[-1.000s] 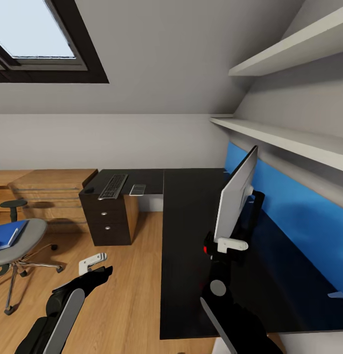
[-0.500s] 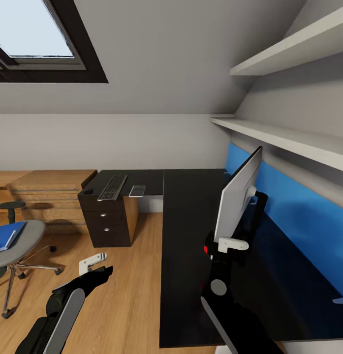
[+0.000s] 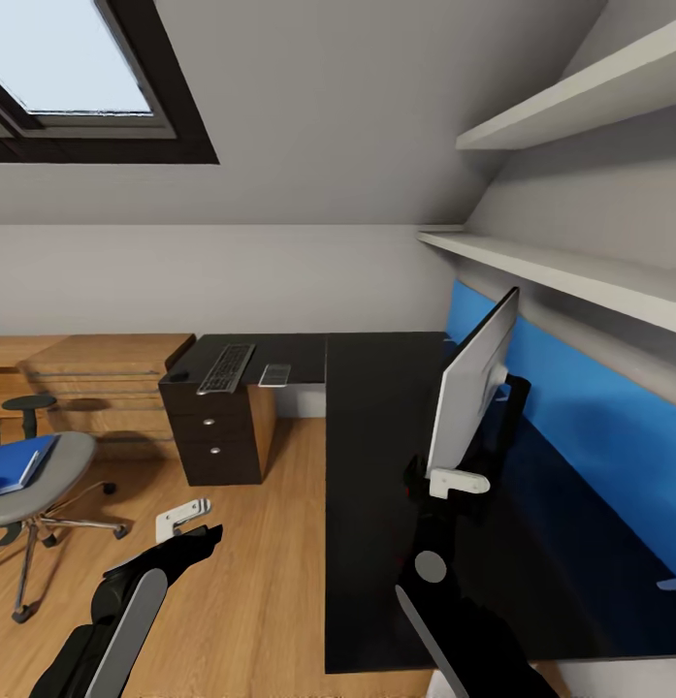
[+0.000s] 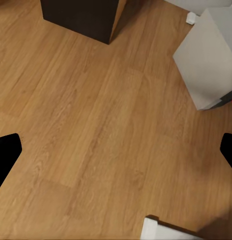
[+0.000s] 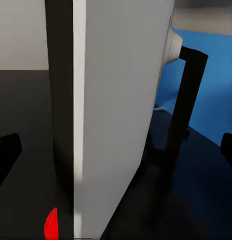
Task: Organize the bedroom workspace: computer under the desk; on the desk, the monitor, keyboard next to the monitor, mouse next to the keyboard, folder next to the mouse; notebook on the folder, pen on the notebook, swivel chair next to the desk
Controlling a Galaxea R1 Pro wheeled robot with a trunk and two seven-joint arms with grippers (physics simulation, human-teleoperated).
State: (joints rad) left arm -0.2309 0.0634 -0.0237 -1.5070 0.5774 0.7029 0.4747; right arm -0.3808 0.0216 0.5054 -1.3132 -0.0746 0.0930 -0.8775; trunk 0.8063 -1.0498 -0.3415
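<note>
Overhead, the head view takes in an L-shaped black desk (image 3: 376, 465) under white shelves. The monitor (image 3: 470, 388) stands on it near the edge along the blue wall panel, with the right gripper (image 3: 452, 482) at its lower edge; from this angle I cannot tell whether the jaws clamp the screen. The keyboard (image 3: 225, 367) and what looks like the mouse (image 3: 273, 374) lie on the far corner wing of the desk, above the drawers. The blue folder (image 3: 16, 463) rests on the swivel chair (image 3: 37, 485) seat, well apart from the desk. The left gripper (image 3: 182, 517) hangs over bare floor.

Next, the left wrist view shows wooden floor (image 4: 96, 125) between widely spread fingertips (image 4: 6, 155), holding nothing.

Last, the right wrist view shows what the head view hides: the monitor's pale back (image 5: 121, 110) and its dark stand sit between parted fingertips (image 5: 6, 152), which do not seem to touch it.

A likely risk: any sideways push by this arm could tip the thin screen or slide it towards the desk edge.
</note>
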